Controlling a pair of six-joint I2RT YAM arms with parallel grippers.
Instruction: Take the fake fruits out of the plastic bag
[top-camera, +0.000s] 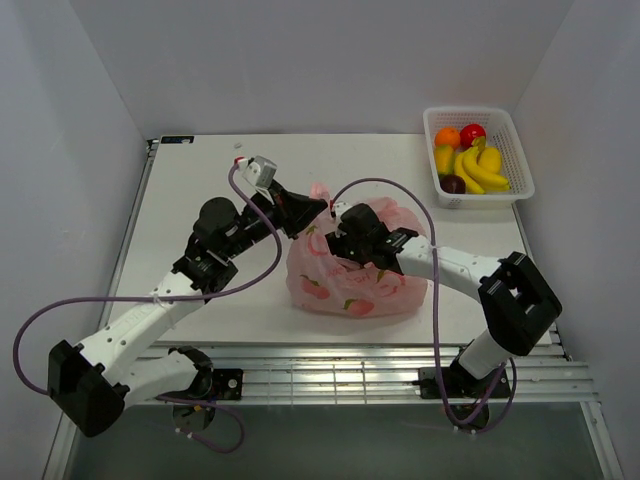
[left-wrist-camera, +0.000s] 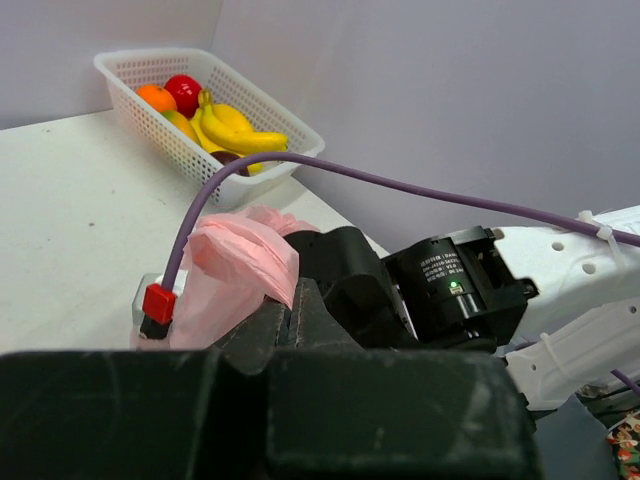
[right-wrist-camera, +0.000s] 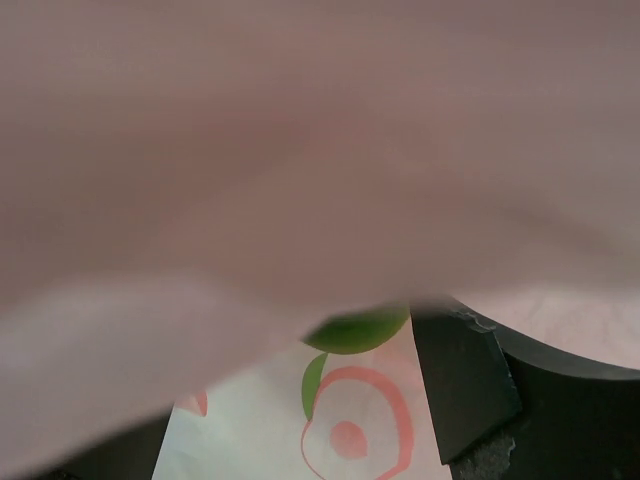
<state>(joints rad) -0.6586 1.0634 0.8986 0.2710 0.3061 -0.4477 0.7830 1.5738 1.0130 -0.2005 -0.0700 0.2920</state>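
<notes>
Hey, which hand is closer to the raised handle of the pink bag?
Left. The left hand pinches the bag handle itself; the right hand sits just beside it, lower, at the mouth of the plastic bag.

The thin translucent pink plastic bag (top-camera: 350, 280) is crinkly and faintly shiny. Its film bunches in soft creases where it meets the left pincer (top-camera: 322, 208), whose fingers (left-wrist-camera: 270, 335) look like matt black plastic with a slightly grainy face. Well apart from that pincer, the white lattice plastic basket (top-camera: 512, 150) has a smooth moulded finish, and the glossy plastic fruits (top-camera: 470, 160) in it catch bright highlights. The white bench (top-camera: 200, 200) beneath the pincer is matt and smooth.
</notes>
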